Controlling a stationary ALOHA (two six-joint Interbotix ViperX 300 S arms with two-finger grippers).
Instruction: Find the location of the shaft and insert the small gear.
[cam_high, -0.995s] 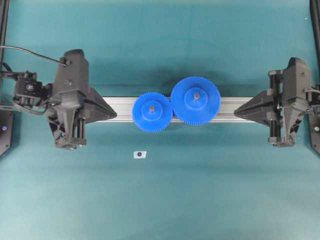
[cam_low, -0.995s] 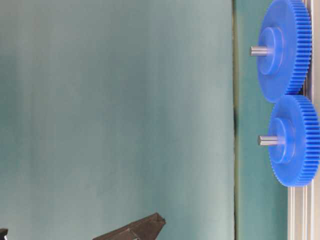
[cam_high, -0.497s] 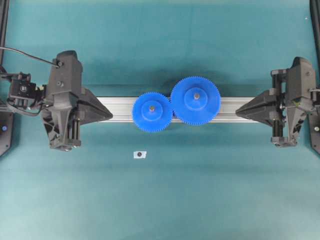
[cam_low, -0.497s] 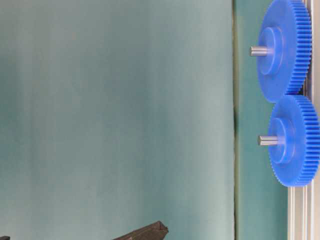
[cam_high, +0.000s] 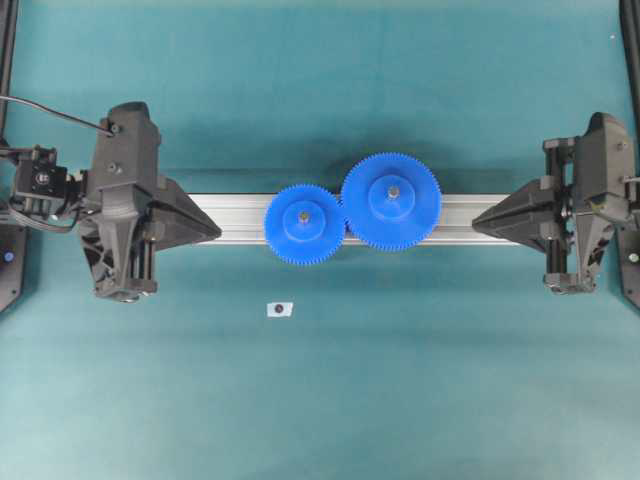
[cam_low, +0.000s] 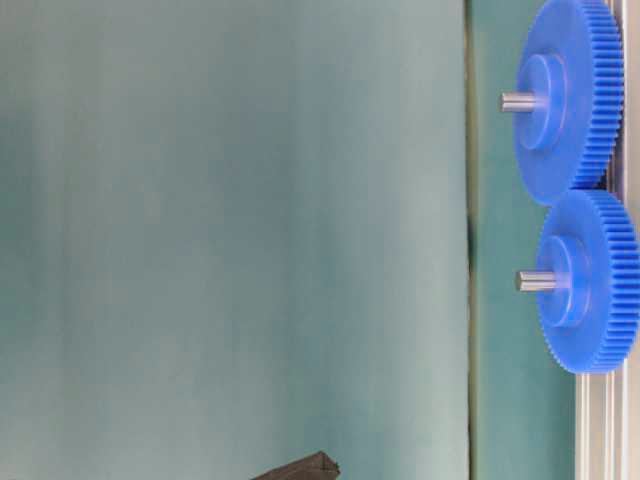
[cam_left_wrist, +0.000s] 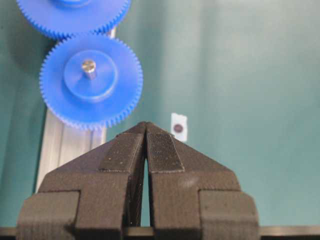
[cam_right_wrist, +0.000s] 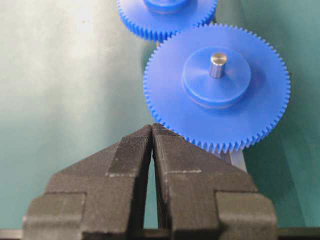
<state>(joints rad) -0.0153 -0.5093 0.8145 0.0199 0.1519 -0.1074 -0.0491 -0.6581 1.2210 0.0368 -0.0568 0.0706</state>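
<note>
The small gear (cam_high: 304, 224) sits on the aluminium rail (cam_high: 240, 210), meshed with the larger blue gear (cam_high: 391, 200). The shaft (cam_high: 303, 214) is a grey pin standing up through the small gear's hub; it shows clearly in the left wrist view as the shaft (cam_left_wrist: 89, 67) and in the table-level view as the shaft (cam_low: 536, 281). My left gripper (cam_high: 219, 228) is shut and empty, its tip over the rail left of the small gear (cam_left_wrist: 91, 81). On the far side my right gripper (cam_high: 474, 221) is shut and empty, right of the larger gear (cam_right_wrist: 216, 89).
A small white tag with a dark dot (cam_high: 280, 309) lies on the green mat in front of the rail, also seen as the tag (cam_left_wrist: 179, 126) just past my left fingertips. Black frame posts stand at the left and right table edges.
The left arm has drawn back to the left, away from the small gear. The right arm has shifted slightly right. Both gears stay put.
</note>
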